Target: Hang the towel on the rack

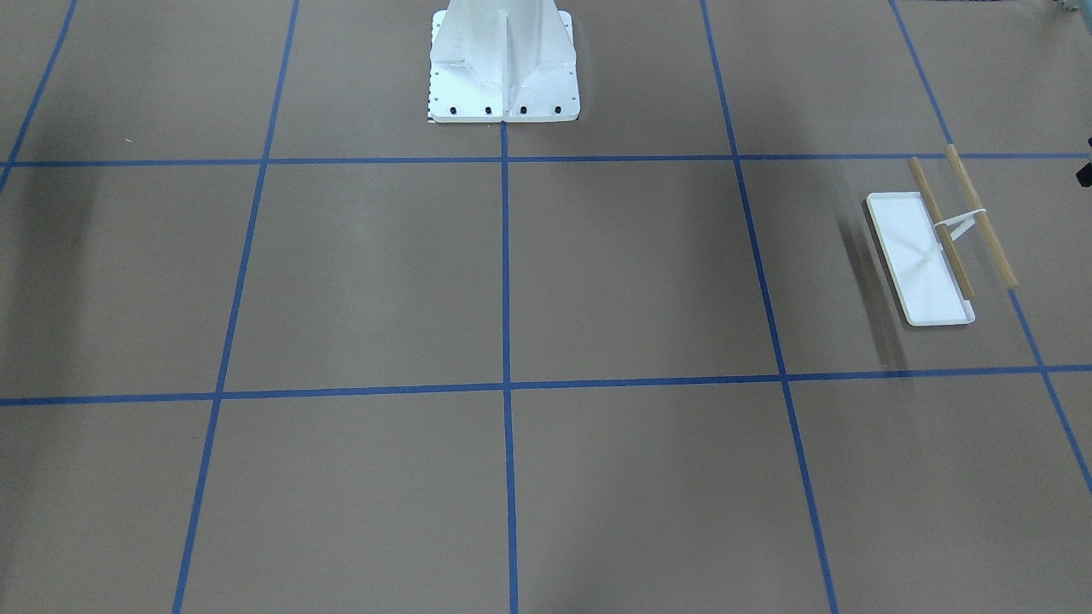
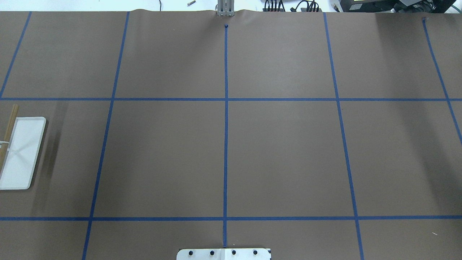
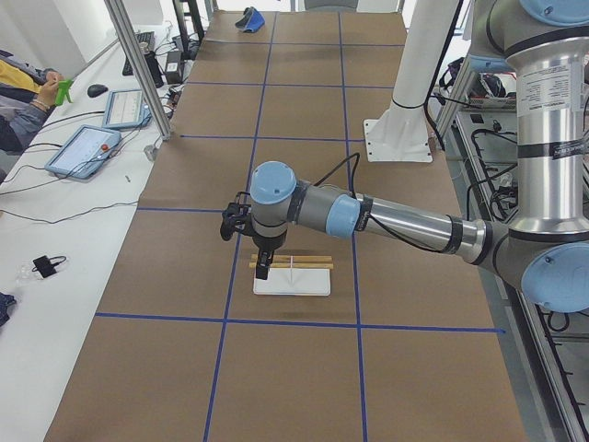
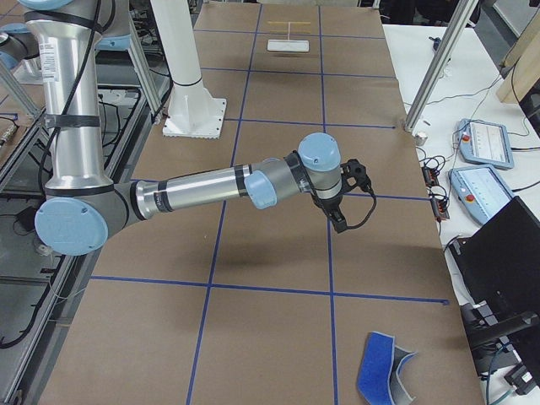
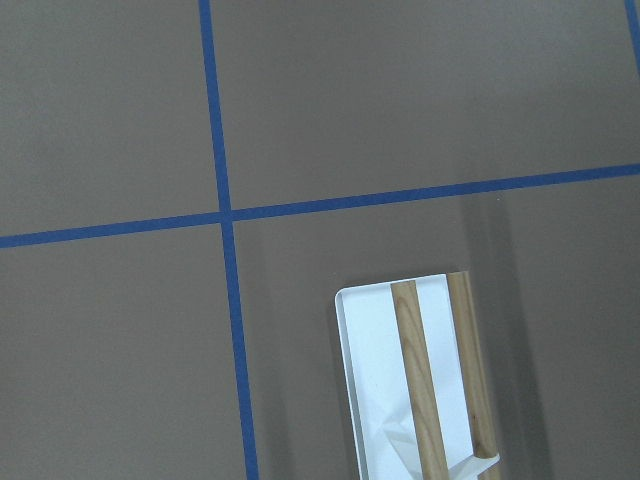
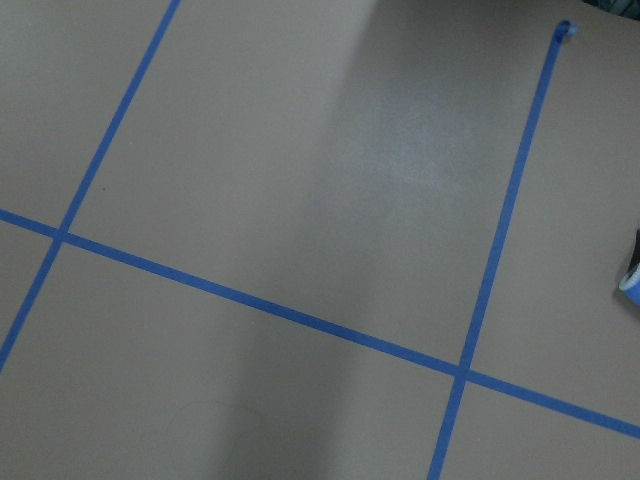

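Observation:
The rack (image 1: 920, 256) stands near the table's end on my left: a white tray with two wooden dowel bars (image 1: 981, 215). It also shows in the overhead view (image 2: 21, 151), the left wrist view (image 5: 372, 400) and both side views (image 3: 292, 279) (image 4: 289, 42). The towel (image 4: 380, 368) lies crumpled, blue and grey, at the opposite end, also seen far off (image 3: 248, 18). My left gripper (image 3: 263, 267) hangs over the rack's end. My right gripper (image 4: 337, 221) hangs over bare table, well short of the towel. I cannot tell if either is open or shut.
The big white bolted pedestal (image 1: 503, 68) stands at the robot's side of the table (image 3: 398, 138). Aluminium posts (image 3: 138, 69) (image 4: 434, 67) and tablets (image 3: 83, 152) (image 4: 483, 139) line the operators' side. Blue tape lines grid the brown tabletop.

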